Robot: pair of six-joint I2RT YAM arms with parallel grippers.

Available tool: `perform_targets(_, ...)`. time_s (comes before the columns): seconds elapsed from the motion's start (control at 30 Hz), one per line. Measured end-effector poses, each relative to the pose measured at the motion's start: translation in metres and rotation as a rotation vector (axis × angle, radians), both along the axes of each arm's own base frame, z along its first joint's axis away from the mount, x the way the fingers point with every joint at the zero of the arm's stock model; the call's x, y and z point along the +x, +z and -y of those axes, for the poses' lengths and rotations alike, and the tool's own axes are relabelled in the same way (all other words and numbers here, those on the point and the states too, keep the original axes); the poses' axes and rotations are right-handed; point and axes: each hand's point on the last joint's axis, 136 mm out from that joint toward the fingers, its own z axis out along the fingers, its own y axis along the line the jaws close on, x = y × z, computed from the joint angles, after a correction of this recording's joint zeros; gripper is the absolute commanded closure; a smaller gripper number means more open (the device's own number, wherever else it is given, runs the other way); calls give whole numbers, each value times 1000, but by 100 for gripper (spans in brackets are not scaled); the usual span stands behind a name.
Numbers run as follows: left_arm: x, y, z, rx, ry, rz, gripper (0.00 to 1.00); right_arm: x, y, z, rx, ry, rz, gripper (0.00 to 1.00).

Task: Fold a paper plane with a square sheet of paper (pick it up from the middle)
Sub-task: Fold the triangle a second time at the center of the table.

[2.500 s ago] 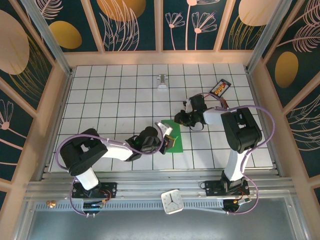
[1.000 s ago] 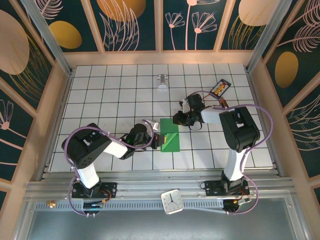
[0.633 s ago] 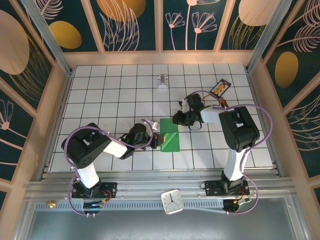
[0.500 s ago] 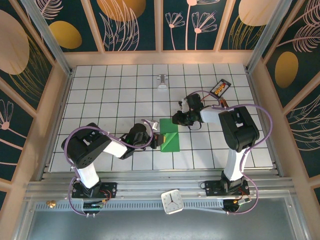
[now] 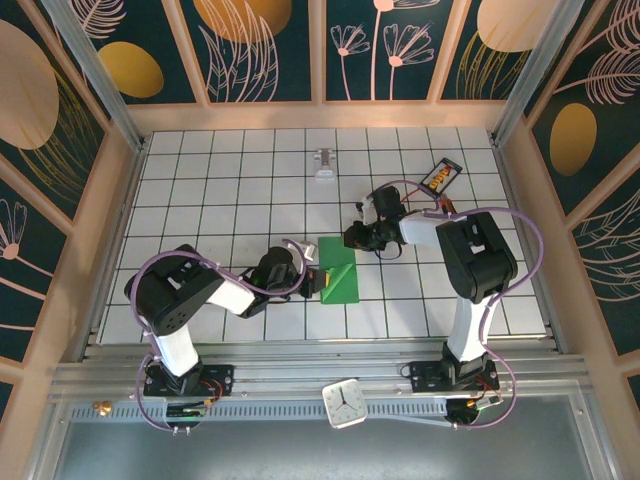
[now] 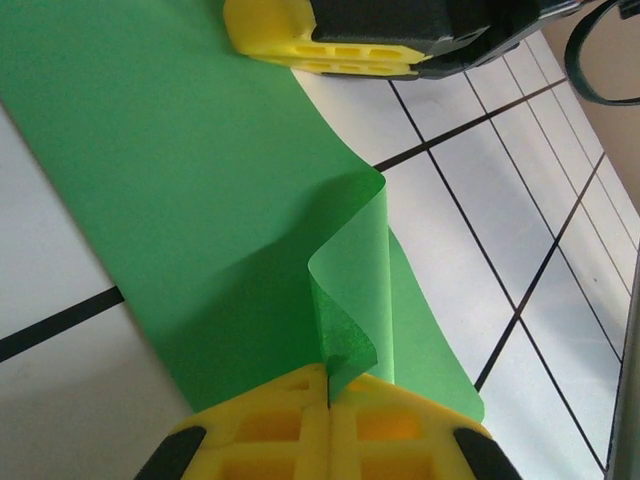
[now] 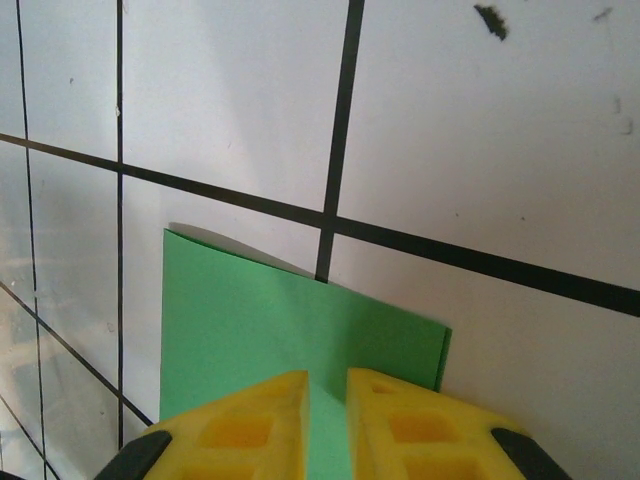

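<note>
Tabletop (image 5: 220, 200) from above — the square sheet of paper (image 5: 342, 278), folded narrow, lies at the middle, long axis running away from me. The left gripper (image 5: 312, 283) meets its left edge, the right gripper (image 5: 352, 240) its far end. Left wrist: fingers (image 6: 270, 430) pressed together, pinching a raised flap. Right wrist: fingers (image 7: 250, 420) a sliver apart over the sheet's end — grip uncertain. I judge there's room on every side.

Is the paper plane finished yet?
Not yet. Done: the green paper on the table looks folded over into a narrower shape. In hand: the left gripper pinches a raised flap, while the right gripper rests on the paper's far edge. Left: no pointed nose or wings show, so most folds remain.
</note>
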Motion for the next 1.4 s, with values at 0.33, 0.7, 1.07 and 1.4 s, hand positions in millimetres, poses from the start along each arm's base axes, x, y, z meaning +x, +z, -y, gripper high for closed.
perform_targets(0.33,2,-6,0,19,0,-12,100,0,0,0,0,1,1,81)
perform_targets(0.7,6,-9,0,36,-4,-8,100,0,0,0,-2,1,2,81)
perform_targets(1.07,6,-10,1,39,-6,-6,100,0,0,-1,-3,1,2,81)
perform_targets(1.4,6,-10,1,38,-8,-7,100,0,0,-1,-3,1,2,81)
